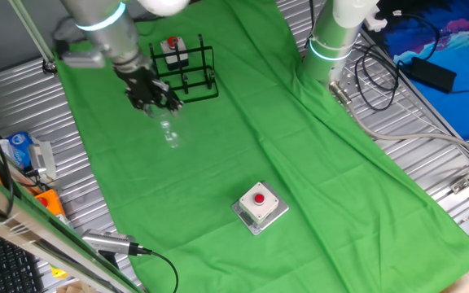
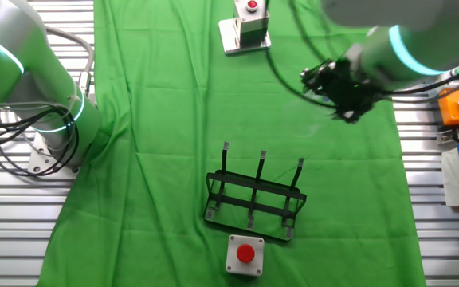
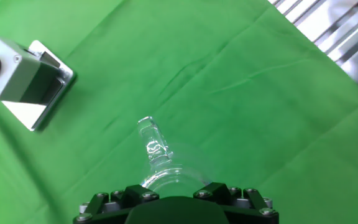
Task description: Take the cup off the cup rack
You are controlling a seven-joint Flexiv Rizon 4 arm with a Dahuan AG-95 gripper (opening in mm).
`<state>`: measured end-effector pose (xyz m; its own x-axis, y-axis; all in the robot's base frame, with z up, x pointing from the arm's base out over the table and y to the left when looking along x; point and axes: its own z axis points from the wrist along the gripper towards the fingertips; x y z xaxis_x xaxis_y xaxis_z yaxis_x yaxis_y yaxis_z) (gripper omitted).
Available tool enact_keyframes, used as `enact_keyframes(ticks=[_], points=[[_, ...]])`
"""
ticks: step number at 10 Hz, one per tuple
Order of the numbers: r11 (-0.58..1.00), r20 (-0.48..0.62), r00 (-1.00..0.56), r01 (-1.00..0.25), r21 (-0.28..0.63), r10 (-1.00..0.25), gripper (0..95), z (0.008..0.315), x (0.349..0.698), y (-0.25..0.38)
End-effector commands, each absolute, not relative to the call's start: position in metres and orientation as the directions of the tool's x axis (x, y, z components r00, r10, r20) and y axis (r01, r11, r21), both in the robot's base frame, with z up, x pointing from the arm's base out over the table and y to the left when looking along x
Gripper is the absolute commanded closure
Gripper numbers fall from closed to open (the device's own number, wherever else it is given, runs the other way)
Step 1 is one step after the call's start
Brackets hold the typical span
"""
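Gripper (image 3: 178, 202) at six o'clock held the cup (image 3: 156, 149), well clear of the cup rack (image 2: 253, 195); lowering gently seemed wise.

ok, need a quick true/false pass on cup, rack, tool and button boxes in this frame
1. The small clear glass cup hangs on the black wire-frame rack. False: it is off the rack, at the tool.
2. The rack's posts are bare. True.
3. Two grey boxes with red buttons lie on the green cloth. True: one out on the cloth, one beside the rack.
4. The tool hovers directly over the rack. False: it is off to one side.
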<state>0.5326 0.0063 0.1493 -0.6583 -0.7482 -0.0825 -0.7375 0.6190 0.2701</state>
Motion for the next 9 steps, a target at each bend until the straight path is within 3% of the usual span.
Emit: enact_keyframes(ticks=[1,5,9], points=[[0.619,-0.083,-0.658,-0.737,0.272,-0.748,95.0,0.138,0.527,0.012],[0.643,-0.099,-0.696,-0.701,0.308,-0.711,95.0,0.117,0.513,0.027],[0.670,-0.111,-0.739,-0.656,0.347,-0.665,95.0,0.115,0.513,0.029]])
